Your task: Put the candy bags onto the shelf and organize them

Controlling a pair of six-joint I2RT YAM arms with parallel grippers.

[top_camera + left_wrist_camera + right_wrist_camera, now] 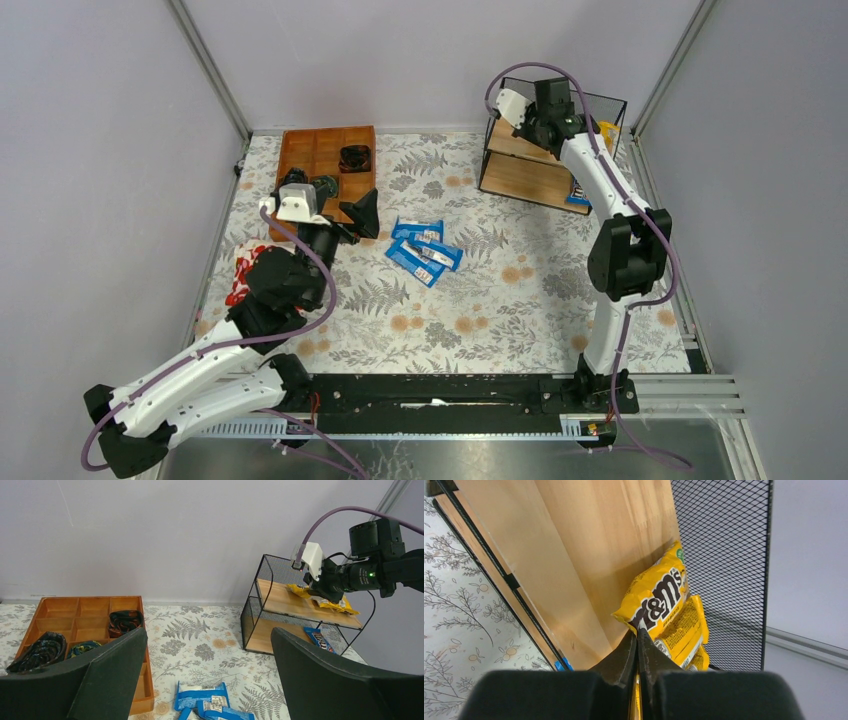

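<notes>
in right tool (637, 634), yellow candy bag (660, 596)

Left hand (209, 635) spread wide, right hand (637, 634) pinching yellow candy bag (659, 597)

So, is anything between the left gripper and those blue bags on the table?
Nothing visible. The blue bags lie in the open just ahead of the open left gripper; the wooden tray sits off to the side.
</notes>
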